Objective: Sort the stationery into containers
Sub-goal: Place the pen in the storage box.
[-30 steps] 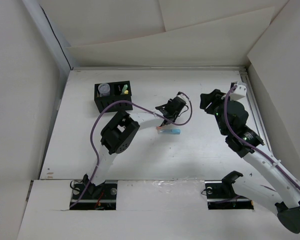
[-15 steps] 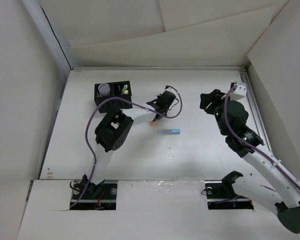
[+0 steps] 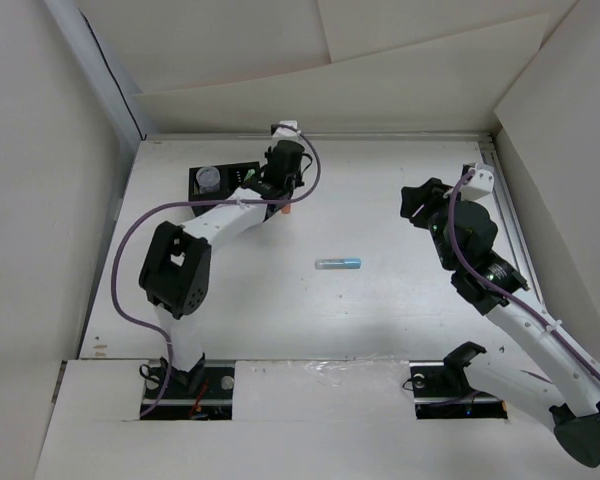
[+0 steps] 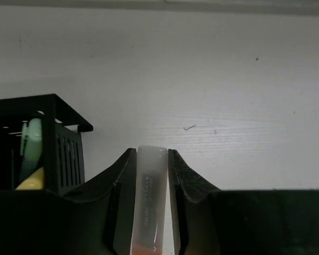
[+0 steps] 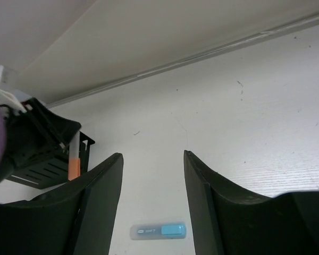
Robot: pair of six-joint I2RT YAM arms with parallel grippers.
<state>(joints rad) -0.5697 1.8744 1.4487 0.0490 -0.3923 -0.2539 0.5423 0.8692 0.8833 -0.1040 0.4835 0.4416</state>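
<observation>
Left gripper (image 4: 151, 155): clamped on a pinkish-white marker (image 4: 150, 186) with an orange end, held lengthwise between the fingers; it sits just right of the black organizer (image 4: 61, 151)
Organizer: at the far left of the table (image 3: 380, 320); a round greyish piece (image 3: 209, 177) lies in its left part; a pale green stick (image 4: 32, 143) and a yellow stick (image 4: 30, 183) are in its right part
Step in hand: judged to be carrying the marker to a compartment for release
Doing it well: lift clear of the rim; centre over an open cell; tip the marker end-down so it slides in rather than bridging the walls; only then part the fingers
Right gripper (image 5: 151, 159): jaws parted, holding nothing, well apart from the organizer
Left to sort: clear stick with blue end (image 3: 338, 263), lying flat mid-table
</observation>
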